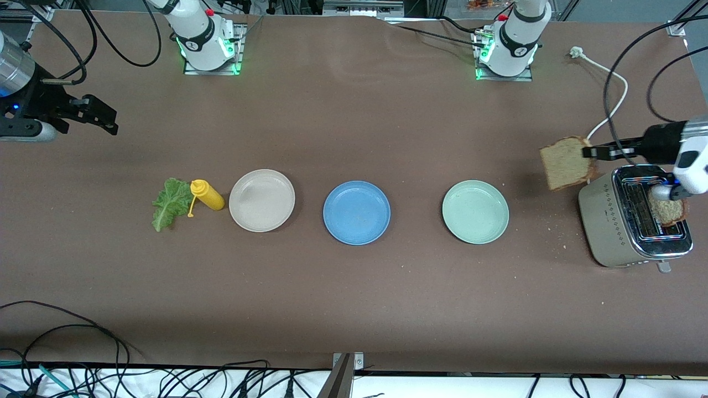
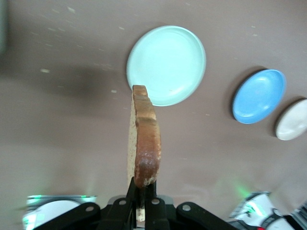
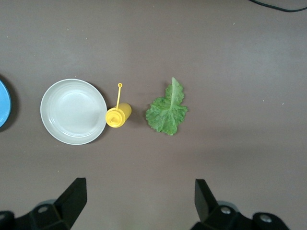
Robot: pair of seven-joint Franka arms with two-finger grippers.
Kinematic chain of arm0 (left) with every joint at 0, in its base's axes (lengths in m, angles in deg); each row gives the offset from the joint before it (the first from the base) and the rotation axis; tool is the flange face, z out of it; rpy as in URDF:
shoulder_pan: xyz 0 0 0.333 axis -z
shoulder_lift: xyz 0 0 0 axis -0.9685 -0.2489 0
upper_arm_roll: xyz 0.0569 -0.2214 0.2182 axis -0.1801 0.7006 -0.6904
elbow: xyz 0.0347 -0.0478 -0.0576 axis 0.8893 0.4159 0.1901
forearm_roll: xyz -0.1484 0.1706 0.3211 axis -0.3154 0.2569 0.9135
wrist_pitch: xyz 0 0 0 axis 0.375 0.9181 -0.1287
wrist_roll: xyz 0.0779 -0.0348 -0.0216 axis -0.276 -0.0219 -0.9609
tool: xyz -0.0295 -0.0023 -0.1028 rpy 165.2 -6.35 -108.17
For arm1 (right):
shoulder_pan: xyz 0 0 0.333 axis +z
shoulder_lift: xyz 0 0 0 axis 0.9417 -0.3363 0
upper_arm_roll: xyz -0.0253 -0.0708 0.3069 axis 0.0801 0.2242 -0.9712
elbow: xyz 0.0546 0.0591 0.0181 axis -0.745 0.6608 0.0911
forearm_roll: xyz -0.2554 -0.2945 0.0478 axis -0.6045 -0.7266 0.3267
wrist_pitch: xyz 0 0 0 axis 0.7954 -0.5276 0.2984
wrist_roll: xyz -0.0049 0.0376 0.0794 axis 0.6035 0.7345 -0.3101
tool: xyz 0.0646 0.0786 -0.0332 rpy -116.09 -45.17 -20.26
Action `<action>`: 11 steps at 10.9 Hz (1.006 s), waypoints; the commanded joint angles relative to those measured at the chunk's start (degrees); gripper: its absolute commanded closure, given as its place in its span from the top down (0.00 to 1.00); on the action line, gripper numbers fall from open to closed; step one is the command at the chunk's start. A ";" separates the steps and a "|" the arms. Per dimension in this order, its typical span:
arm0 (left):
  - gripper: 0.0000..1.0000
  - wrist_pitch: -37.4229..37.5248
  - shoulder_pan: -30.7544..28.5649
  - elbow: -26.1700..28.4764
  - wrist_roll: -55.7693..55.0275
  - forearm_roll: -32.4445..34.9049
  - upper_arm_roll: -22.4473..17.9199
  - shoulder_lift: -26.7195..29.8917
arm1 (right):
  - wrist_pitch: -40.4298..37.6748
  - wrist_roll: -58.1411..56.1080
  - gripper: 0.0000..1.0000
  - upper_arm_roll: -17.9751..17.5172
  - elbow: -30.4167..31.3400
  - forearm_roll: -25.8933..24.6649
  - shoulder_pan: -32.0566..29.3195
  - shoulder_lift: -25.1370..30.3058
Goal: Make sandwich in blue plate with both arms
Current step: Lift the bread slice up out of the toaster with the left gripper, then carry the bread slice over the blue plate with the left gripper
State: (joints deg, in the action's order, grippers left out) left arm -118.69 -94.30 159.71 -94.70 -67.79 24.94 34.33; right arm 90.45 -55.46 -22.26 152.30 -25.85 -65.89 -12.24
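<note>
Beside the toaster (image 1: 619, 221), I log left gripper (image 1: 600, 150) clamped on toast (image 1: 567, 162), next to carry to blue plate (image 1: 357, 212); right gripper (image 1: 102, 117) waits, jaws wide.

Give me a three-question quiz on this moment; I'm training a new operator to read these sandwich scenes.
1. True or false: the blue plate already holds bread.
2. What does the left gripper hold? A) lettuce leaf B) toast slice C) mustard bottle
3. Fill in: the second toast slice sits in the ____.

Key:
1. False; it is bare, between the beige plate and the mint-green plate.
2. B; shut on the toast slice, in the air beside the toaster. The right gripper waits open at its end of the table, above the lettuce leaf and yellow mustard bottle.
3. toaster
</note>
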 commanded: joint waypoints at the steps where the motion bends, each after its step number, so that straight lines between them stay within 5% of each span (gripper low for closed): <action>1: 0.00 -17.15 -0.53 21.72 -2.13 -10.56 5.47 12.50 | -0.98 0.59 1.00 0.02 -0.96 0.16 0.11 -0.04; 6: 0.00 -45.22 -0.44 31.28 -13.30 -22.62 27.70 10.97 | -1.16 0.59 1.00 0.11 -0.78 0.24 0.11 0.05; 9: 0.00 -60.67 1.83 30.32 -17.77 -25.70 36.59 3.77 | -1.33 0.51 1.00 0.19 -0.96 0.16 0.11 -0.04; 11: 0.00 -69.92 7.44 27.43 -21.55 -25.54 37.15 -2.46 | -1.33 0.59 1.00 0.37 -0.96 0.16 -0.06 -0.04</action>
State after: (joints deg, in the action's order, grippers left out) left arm -180.10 -91.69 190.91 -112.97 -91.79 61.12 39.49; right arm 90.11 -55.45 -22.12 152.25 -25.85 -65.89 -12.26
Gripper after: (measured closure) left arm 0.921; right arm 0.000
